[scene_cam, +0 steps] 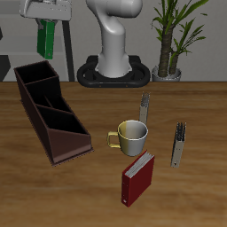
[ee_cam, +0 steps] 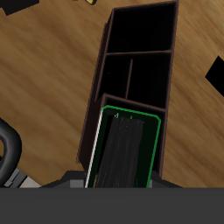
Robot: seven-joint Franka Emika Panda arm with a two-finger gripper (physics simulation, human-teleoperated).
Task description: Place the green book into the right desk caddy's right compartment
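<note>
My gripper (scene_cam: 47, 24) is shut on the green book (scene_cam: 46, 38), which hangs upright in the air above the far back end of the right desk caddy (scene_cam: 51, 149). The caddy is long, dark brown and open-topped. Its right compartment (scene_cam: 35, 76) is the end bay farthest back, below the book. In the wrist view the green book (ee_cam: 127, 149) shows edge-down over that end of the caddy (ee_cam: 98, 70) and hides most of the bay. Two small divided bays and another large end bay lie beyond it.
A cream mug (scene_cam: 133, 135) stands mid-table. A dark red book (scene_cam: 137, 176) lies near the front edge. Two thin grey upright objects (scene_cam: 144, 108) (scene_cam: 179, 144) stand beside the mug. The robot base (scene_cam: 115, 66) and a potted plant (scene_cam: 170, 44) are at the back.
</note>
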